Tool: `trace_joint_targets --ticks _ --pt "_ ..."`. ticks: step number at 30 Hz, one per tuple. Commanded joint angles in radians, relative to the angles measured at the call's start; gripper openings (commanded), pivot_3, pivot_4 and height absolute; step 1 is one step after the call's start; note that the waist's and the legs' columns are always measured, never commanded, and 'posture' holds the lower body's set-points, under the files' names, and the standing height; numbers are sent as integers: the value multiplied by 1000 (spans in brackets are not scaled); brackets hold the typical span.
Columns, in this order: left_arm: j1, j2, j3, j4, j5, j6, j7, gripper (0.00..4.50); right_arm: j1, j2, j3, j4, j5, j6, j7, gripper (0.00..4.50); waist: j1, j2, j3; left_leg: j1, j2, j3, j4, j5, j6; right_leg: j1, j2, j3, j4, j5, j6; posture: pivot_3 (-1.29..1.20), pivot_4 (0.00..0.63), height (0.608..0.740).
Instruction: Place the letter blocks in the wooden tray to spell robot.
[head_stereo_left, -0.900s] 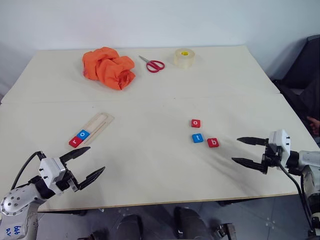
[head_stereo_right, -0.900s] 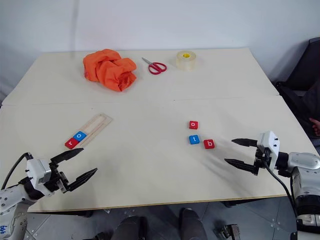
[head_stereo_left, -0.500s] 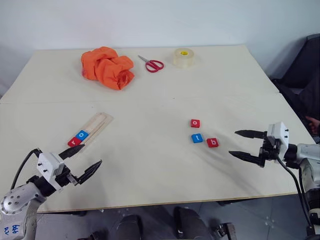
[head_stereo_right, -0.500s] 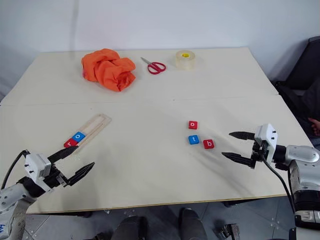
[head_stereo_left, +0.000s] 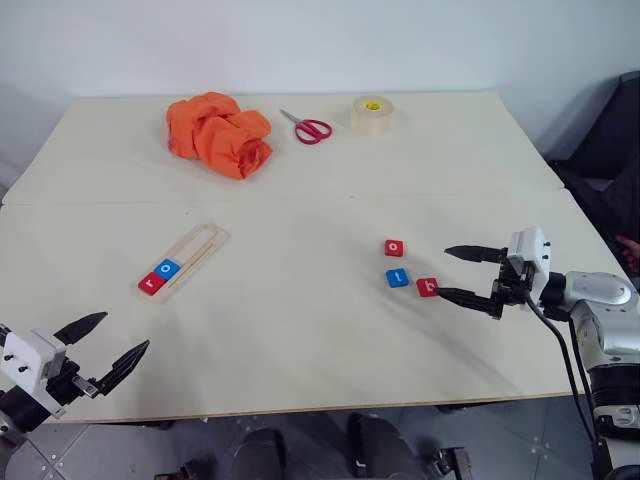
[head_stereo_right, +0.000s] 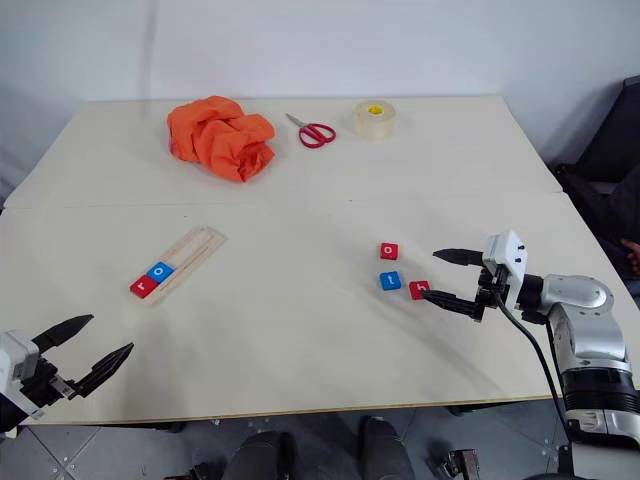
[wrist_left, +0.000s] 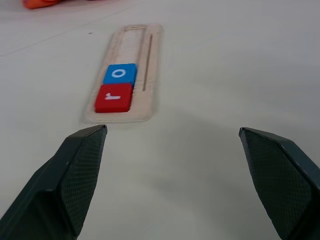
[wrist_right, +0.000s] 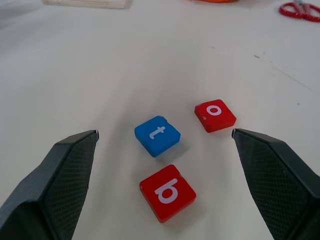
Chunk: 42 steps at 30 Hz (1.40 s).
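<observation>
Right end effector (head_stereo_right: 448, 277) spread wide beside red b block (wrist_right: 167, 192); risks nudging blue t block (wrist_right: 157, 135) or grabbing the wrong one.

Scissors (wrist_right: 301, 10) cut off by edge.

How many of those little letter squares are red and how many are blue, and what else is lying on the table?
Red letter blocks: 3 (r, o, b)
Blue letter blocks: 2 (o, t)
Wooden tray: 1
Orange cloth: 1
Scissors: 1
Tape roll: 1
Total: 9
</observation>
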Motion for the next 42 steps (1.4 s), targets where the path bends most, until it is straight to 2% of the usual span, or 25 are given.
trace_joint_targets --ticks 1,2,9,13,17,24,30,42 --pt "-8 15 55 -4 -20 4 11 4500 -40 9 -11 -10 10 11 -31 4478 -5 0 0 -2 -2 -7 0 1 1 2 -4 -7 0 0 1 0 150 740" --pt "-10 17 63 -3 -22 13 17 4500 -45 12 -10 -3 7 2 -32 4478 -5 0 0 -4 -4 -14 0 3 2 1 -8 -11 0 0 1 0 150 740" --pt "6 6 97 -10 -21 33 17 4500 -40 14 -13 8 7 -30 -20 4478 2 0 0 -5 -3 -4 1 2 1 -3 -3 -7 2 -1 1 0 150 740" --pt "-30 28 88 28 -11 39 13 4500 -39 14 -9 29 3 -39 -12 4478 -1 0 0 -6 -6 -15 0 3 2 2 -8 -18 0 -1 1 0 150 740" --pt "-97 66 65 81 5 51 8 4500 -49 16 -12 53 5 -44 -7 4478 4 0 0 -12 -5 -15 4 4 2 -4 -6 -20 2 -1 1 0 150 740" --pt "-348 163 -81 266 60 74 -37 4500 -58 30 -5 64 3 -66 1 4478 4 1 0 -12 -5 -15 4 5 0 -4 -5 -20 4 -1 1 0 150 740" --pt "-551 183 -229 442 138 92 -49 4500 -44 34 -15 48 8 -70 -10 4478 4 1 0 -13 -4 -12 2 5 0 -6 -4 -18 4 -1 2 0 150 740" --pt "-746 175 -367 677 241 76 -73 4500 44 15 -50 -97 36 -11 -64 4478 6 1 0 -13 -4 -11 4 5 0 -6 -3 -18 5 0 2 0 150 740"
